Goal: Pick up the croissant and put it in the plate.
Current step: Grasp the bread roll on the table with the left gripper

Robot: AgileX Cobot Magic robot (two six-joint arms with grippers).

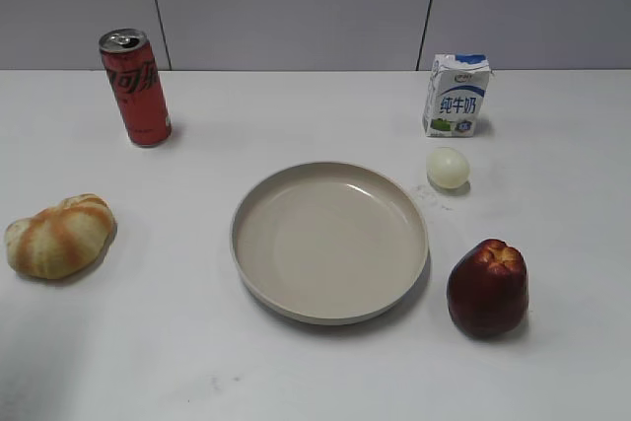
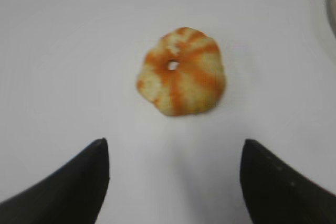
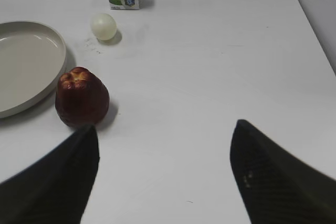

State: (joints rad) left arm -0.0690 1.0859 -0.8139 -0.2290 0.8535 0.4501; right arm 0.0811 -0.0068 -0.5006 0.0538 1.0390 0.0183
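Hovering left gripper (image 2: pixel 173 153) spread wide above croissant (image 2: pixel 181 72) | right gripper (image 3: pixel 163 140) also spread, near apple (image 3: pixel 82 97) | plate (image 1: pixel 296 303) bare on counter (image 1: pixel 148 342)

Bright, even light; soft short shadows; the left wrist view is blurred.

Left gripper (image 2: pixel 173 148) and right gripper (image 3: pixel 164 132) each hang above the surface with dark fingers spread wide apart, holding nothing between them.
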